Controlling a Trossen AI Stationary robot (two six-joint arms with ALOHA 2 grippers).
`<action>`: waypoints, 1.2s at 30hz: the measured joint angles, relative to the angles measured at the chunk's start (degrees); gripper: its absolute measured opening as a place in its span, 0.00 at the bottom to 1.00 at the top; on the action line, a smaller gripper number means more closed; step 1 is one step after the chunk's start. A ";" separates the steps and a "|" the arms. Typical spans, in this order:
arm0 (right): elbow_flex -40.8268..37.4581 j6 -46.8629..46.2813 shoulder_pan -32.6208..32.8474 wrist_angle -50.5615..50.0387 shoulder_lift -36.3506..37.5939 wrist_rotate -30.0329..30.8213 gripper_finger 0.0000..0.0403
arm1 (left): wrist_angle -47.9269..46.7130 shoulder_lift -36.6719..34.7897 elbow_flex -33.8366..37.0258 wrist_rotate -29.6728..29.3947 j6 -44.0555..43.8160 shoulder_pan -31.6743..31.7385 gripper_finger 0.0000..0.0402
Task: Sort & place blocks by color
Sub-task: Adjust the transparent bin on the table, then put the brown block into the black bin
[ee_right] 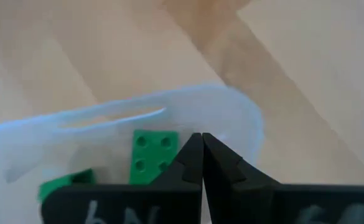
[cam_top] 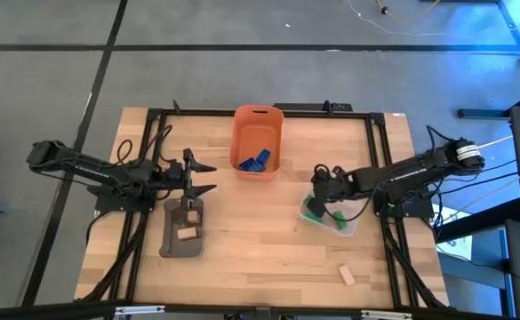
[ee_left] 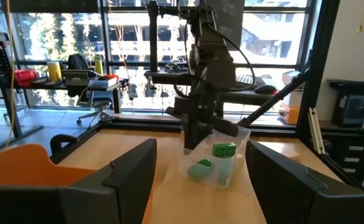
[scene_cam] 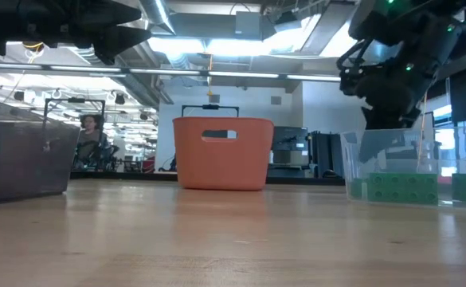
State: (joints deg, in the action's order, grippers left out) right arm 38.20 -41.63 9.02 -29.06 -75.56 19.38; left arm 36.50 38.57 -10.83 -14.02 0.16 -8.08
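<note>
While the left tool (cam_top: pixel 204 178) waits released above the grey tray (cam_top: pixel 172 242), the right tool (cam_top: pixel 318 188) hangs clenched and empty over the clear bin (cam_top: pixel 347 224) holding green blocks (ee_right: pixel 148 155); blue blocks (cam_top: pixel 253 161) sit in the orange bin (cam_top: pixel 258 114), one tan block (cam_top: pixel 347 276) lies on the tabletop (cam_top: pixel 260 249).

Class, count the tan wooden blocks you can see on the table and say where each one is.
3. Two tan blocks lie in the grey tray by the left arm; the other tan block lies loose on the table, near its front right. Others may be hidden.
</note>
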 joint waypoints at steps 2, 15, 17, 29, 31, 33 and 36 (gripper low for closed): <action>-0.02 0.08 -1.00 0.01 -0.10 0.07 0.00 | 0.01 -0.02 0.00 0.00 0.00 0.00 0.59; -0.02 2.67 -4.76 -0.19 0.20 14.36 0.00 | 0.02 0.00 0.00 -0.02 0.18 0.00 0.59; 0.52 4.47 -4.65 -0.73 1.19 12.24 0.00 | 0.02 0.00 0.00 -0.02 0.02 0.00 0.59; 16.99 -3.95 16.02 -6.04 8.85 -11.83 0.00 | 0.01 0.00 0.00 -0.04 0.00 0.02 0.59; 18.75 -10.69 20.79 -4.58 8.34 -16.20 0.00 | 0.02 0.00 0.00 -0.03 -0.01 0.01 0.59; 20.07 -18.94 25.09 -4.36 7.68 -17.45 0.00 | 0.00 0.00 0.00 -0.03 -0.07 0.01 0.59; 21.43 -31.68 30.23 -7.33 6.41 -17.82 0.01 | 0.00 0.00 0.00 -0.03 -0.09 0.01 0.59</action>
State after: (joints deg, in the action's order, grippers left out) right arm 59.62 -73.31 39.25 -36.39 -69.15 1.56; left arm 36.49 38.57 -10.83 -14.05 0.08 -8.07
